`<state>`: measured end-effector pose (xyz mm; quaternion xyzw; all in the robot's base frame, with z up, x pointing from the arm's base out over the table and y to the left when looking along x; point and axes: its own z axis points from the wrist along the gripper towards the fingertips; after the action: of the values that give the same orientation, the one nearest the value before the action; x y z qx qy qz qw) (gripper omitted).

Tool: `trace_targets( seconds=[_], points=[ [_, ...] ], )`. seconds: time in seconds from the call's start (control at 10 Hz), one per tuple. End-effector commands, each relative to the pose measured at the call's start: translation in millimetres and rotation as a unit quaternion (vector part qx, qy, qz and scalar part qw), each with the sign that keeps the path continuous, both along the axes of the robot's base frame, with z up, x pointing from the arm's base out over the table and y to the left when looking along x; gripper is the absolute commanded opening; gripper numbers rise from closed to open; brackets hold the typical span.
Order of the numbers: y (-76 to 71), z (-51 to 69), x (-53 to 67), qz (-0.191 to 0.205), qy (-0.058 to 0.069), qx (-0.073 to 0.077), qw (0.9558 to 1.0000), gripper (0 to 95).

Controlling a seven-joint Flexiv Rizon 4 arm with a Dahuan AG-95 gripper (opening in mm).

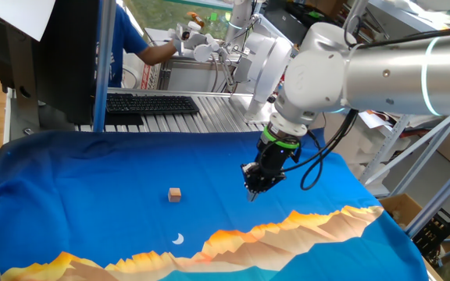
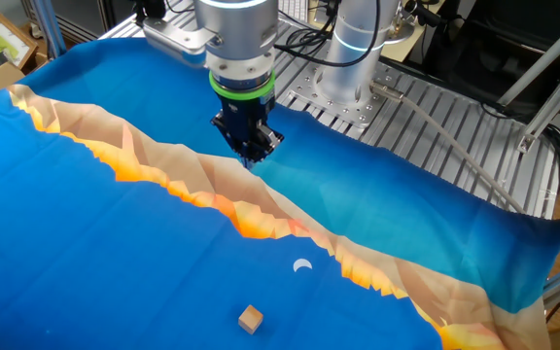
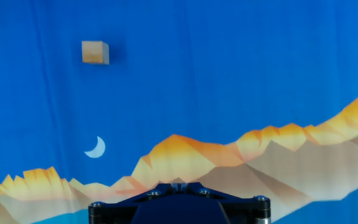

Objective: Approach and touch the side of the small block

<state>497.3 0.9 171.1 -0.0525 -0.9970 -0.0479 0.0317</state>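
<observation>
The small block [image 1: 175, 194] is a tiny light-brown wooden cube lying on the blue cloth, left of the gripper. It also shows in the other fixed view [image 2: 251, 318] near the bottom edge and in the hand view [image 3: 95, 52] at the upper left. My black gripper [image 1: 252, 190] hangs high above the cloth, well to the right of the block and apart from it. In the other fixed view the gripper [image 2: 251, 158] is over the orange mountain print. In the hand view the gripper [image 3: 178, 183] shows its jaws pressed together, with nothing between them.
A white crescent mark [image 1: 178, 239] is printed on the cloth [image 1: 92, 179] near the block. A keyboard [image 1: 151, 104] and a monitor stand beyond the far edge. A person in blue works at the back. Metal rails run behind the cloth.
</observation>
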Motion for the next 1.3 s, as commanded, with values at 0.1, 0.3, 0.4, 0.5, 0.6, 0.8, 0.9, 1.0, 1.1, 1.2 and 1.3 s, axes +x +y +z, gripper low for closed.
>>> trace_targets(
  seconds=[0.1,0.3,0.4,0.5,0.6,0.8,0.9,1.0,1.1,1.2,1.3],
  points=[
    [-0.3,-1.8,1.7,-0.003,0.005,0.000,1.0000,0.0],
    [-0.1,-2.4,1.7,-0.007,0.007,-0.003,0.9999,0.0],
    [-0.1,-2.9,1.8,-0.008,0.007,-0.004,0.9999,0.0],
    [0.1,-3.7,1.4,-0.008,0.009,-0.003,0.9999,0.0],
    [0.5,-4.2,0.5,-0.009,0.008,-0.003,0.9999,0.0],
    [0.7,-5.0,0.4,-0.008,0.009,-0.005,0.9999,0.0],
    [0.7,-5.2,0.1,-0.009,0.009,-0.005,0.9999,0.0],
    [0.8,-5.2,0.0,-0.008,0.007,-0.005,0.9999,0.0],
    [0.8,-5.2,0.0,-0.007,0.006,-0.005,0.9999,0.0],
    [0.8,-5.2,0.0,-0.004,0.006,-0.005,1.0000,0.0],
    [0.8,-5.2,0.0,-0.003,0.006,-0.004,1.0000,0.0]
  ],
)
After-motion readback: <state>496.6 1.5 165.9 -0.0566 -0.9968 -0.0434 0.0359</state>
